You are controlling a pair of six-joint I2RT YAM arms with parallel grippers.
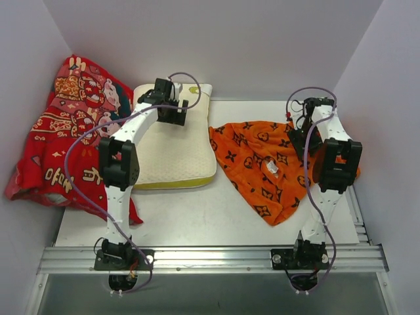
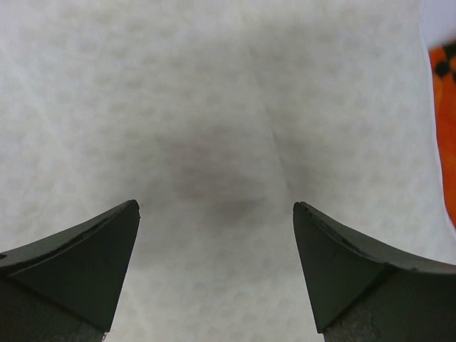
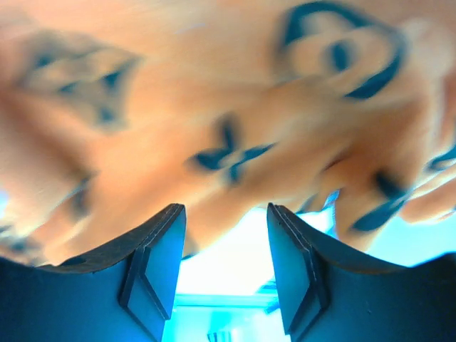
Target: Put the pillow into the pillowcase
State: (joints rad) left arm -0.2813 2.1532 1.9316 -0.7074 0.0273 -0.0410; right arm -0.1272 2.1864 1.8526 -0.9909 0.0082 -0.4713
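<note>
The cream-white pillow (image 1: pixel 177 154) lies flat at the back left of the table, its yellow-green band along the near edge. My left gripper (image 1: pixel 172 108) hovers over the pillow's far part. In the left wrist view it (image 2: pixel 216 206) is open and empty, with the pillow's textured surface (image 2: pixel 214 107) close below. The orange pillowcase (image 1: pixel 259 164) with black motifs lies crumpled to the pillow's right. My right gripper (image 1: pixel 298 128) is at its far right edge. In the right wrist view it (image 3: pixel 226 210) is open, with blurred orange cloth (image 3: pixel 214 107) just ahead of the fingertips and nothing between them.
A red cartoon-printed cloth (image 1: pixel 65 144) is heaped against the left wall, partly under my left arm. White walls close in the back and both sides. A metal rail (image 1: pixel 210 256) runs along the near edge. A strip of pillowcase (image 2: pixel 445 107) shows at the left wrist view's right edge.
</note>
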